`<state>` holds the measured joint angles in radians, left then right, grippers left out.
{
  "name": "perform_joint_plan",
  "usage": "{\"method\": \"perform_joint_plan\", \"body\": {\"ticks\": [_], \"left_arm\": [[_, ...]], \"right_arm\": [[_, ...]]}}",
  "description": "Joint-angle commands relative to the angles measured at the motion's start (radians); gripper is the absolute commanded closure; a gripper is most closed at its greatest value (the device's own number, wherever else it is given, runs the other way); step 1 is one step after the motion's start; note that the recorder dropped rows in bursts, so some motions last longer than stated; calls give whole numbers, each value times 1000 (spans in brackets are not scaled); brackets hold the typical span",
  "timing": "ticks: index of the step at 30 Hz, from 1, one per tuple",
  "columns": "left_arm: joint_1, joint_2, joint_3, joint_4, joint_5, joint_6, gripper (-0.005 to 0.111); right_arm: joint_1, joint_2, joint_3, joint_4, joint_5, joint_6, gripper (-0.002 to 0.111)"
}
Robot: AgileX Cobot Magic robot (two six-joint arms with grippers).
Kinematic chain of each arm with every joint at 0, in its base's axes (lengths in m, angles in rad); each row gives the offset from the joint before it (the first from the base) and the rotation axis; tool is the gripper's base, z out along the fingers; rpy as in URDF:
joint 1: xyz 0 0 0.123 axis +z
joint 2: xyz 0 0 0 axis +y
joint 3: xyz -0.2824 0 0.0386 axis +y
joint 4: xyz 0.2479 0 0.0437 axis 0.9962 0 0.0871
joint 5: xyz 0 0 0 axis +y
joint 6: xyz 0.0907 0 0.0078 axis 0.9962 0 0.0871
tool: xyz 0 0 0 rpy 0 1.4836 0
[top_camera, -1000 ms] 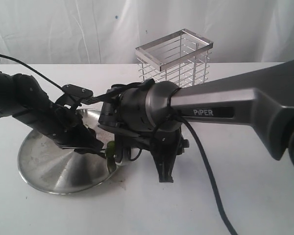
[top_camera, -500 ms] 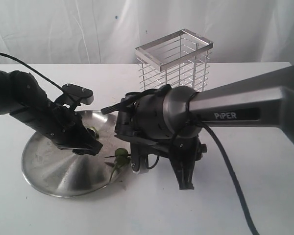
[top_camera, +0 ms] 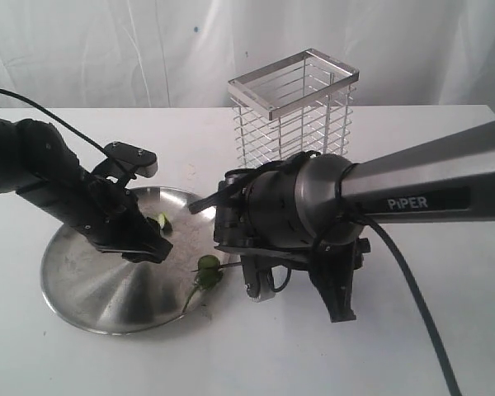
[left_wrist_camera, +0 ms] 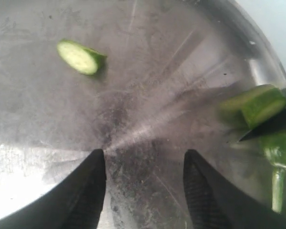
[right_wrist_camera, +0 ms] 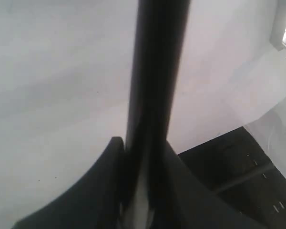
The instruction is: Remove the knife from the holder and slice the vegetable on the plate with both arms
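Note:
The vegetable lies cut on the steel plate (top_camera: 82, 289). One small green piece (left_wrist_camera: 80, 57) sits near the middle (top_camera: 163, 221). The stemmed part (top_camera: 206, 270) rests at the rim, beside another cut piece (left_wrist_camera: 260, 105). My left gripper (left_wrist_camera: 145, 160) hovers open just over the plate's centre with nothing between its fingers. In the right wrist view my right gripper (right_wrist_camera: 143, 148) is shut on the black knife (right_wrist_camera: 155, 71). The blade tip (left_wrist_camera: 271, 126) lies against the pieces at the rim. In the exterior view the right arm's bulky wrist (top_camera: 289, 214) hides most of that grip.
The chrome wire holder (top_camera: 293, 103) stands behind the right wrist on the white table (top_camera: 445, 173). A black cable (top_camera: 404, 280) trails from the right arm toward the front edge. A white curtain hangs at the back.
The right arm with the knife has slid right and toward the front, uncovering the stemmed piece at the rim. The plate has shifted slightly right. The left arm has barely moved.

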<state>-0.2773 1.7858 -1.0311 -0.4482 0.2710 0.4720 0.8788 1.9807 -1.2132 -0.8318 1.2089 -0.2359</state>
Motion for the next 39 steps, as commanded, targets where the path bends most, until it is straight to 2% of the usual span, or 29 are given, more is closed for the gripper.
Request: {"method": "perform_joint_plan", "body": {"ticks": [1, 9, 28, 39], "left_arm": [[-4, -11, 7, -2, 16, 0, 53], [-4, -11, 7, -5, 11, 0, 53], [-4, -11, 7, -19, 23, -4, 53], [-4, -15, 7, -19, 174, 20, 49]], "right_arm": [[-6, -13, 17, -49, 12, -4, 108], [1, -13, 17, -102, 12, -4, 108], [129, 68, -79, -98, 12, -11, 108], [129, 106, -79, -103, 12, -15, 108]]}}
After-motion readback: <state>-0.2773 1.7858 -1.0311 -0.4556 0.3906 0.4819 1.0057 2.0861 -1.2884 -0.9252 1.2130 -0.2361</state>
